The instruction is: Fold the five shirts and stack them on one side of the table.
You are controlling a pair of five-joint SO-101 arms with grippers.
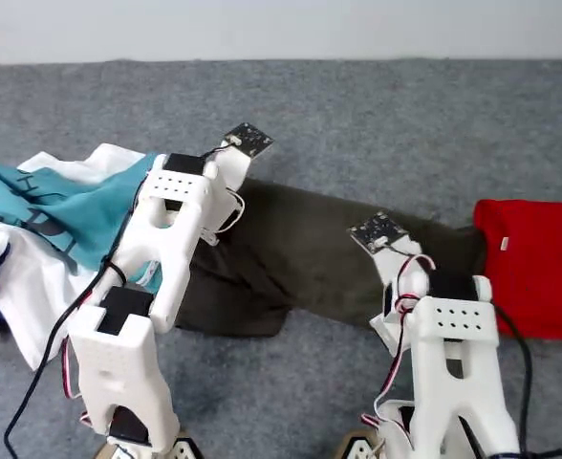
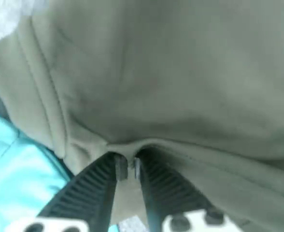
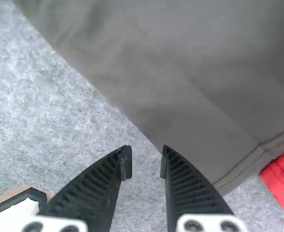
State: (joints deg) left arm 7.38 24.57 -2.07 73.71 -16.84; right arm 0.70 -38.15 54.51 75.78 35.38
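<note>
Grey carpet-like table (image 1: 405,115) below, with a pale wall along 12 o'clock. At centre, olive shirt (image 1: 300,253) folded in half lengthwise into a long band, reaching from about 9 toward 3 o'clock. Left fingers (image 2: 119,168) pressed together on a small ridge of its hem at the 9 o'clock end, pinching the cloth, about to let go, that side having been set in place. Right fingers (image 3: 124,162) spread a little, holding nothing, above bare table just beside the shirt's near edge toward 4 o'clock; seemingly placed there to take the matching corner, for an even fold. At 3 o'clock, red shirt (image 1: 534,268), folded, just beside the olive one's end, likely the start of the stack. At 9 o'clock, heaped loosely, teal shirt (image 1: 61,215) over white shirt (image 1: 13,287), not yet handled. Judged early in the task: one folded, one in hand.
</note>
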